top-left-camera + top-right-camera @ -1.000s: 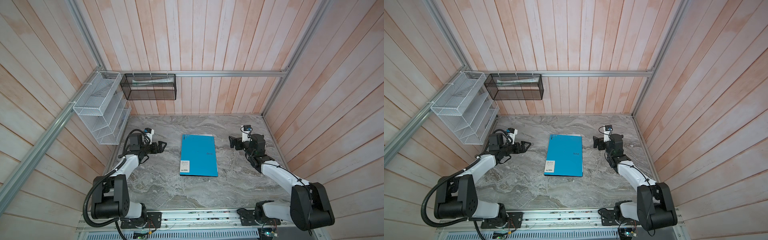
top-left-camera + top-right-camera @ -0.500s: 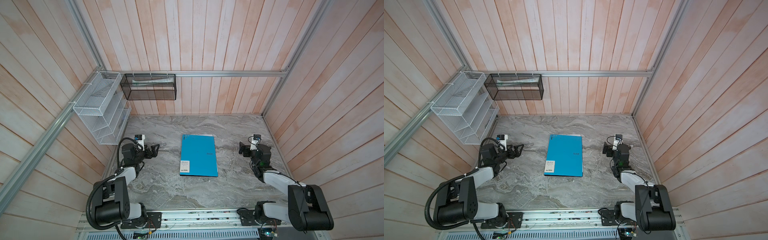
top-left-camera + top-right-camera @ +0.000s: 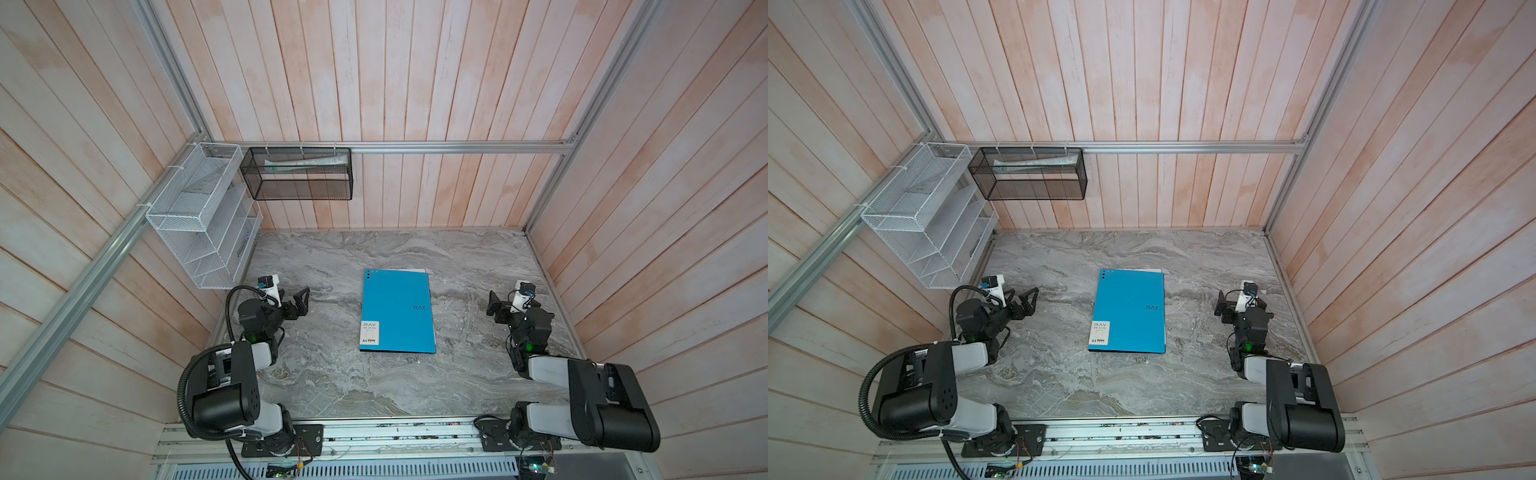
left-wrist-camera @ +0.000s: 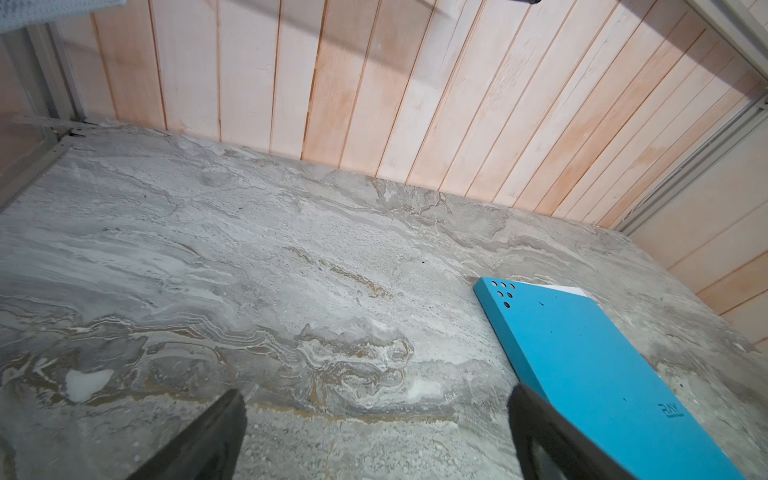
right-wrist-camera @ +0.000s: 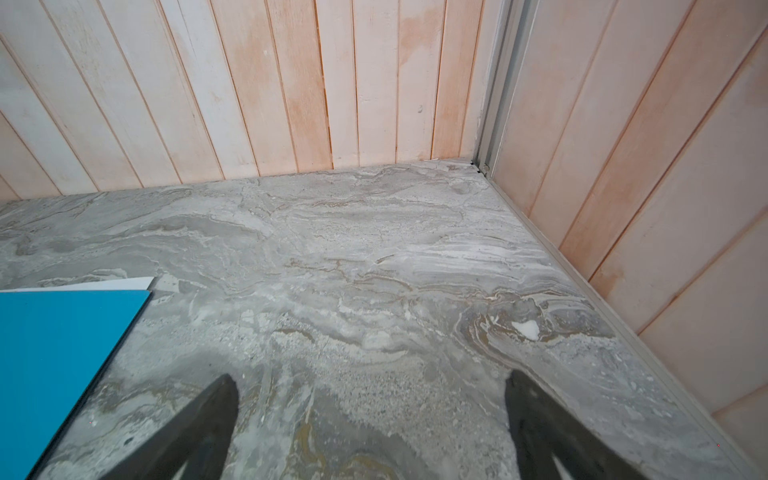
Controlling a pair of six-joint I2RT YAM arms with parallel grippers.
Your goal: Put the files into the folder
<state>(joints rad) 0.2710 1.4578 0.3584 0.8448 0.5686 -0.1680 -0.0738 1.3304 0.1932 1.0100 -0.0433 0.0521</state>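
Observation:
The blue folder (image 3: 397,316) (image 3: 1129,311) lies shut and flat in the middle of the marble table, label sticker toward the front. The files show only as a thin white sheet edge (image 4: 569,289) (image 5: 104,284) sticking out at the folder's far end. My left gripper (image 3: 302,300) (image 4: 376,392) stands open and empty, low over the table, well to the left of the folder (image 4: 602,374). My right gripper (image 3: 492,303) (image 5: 372,378) is open and empty too, off to the right of the folder (image 5: 54,353).
A white wire mesh rack (image 3: 203,216) hangs on the left wall. A black mesh basket (image 3: 297,174) hangs on the back wall with something pale lying in it. Wooden walls close in three sides; both arm bases stand at the front rail.
Both arms have pulled back toward the front and outward, away from the folder. Both grippers stayed open. The folder has not moved.

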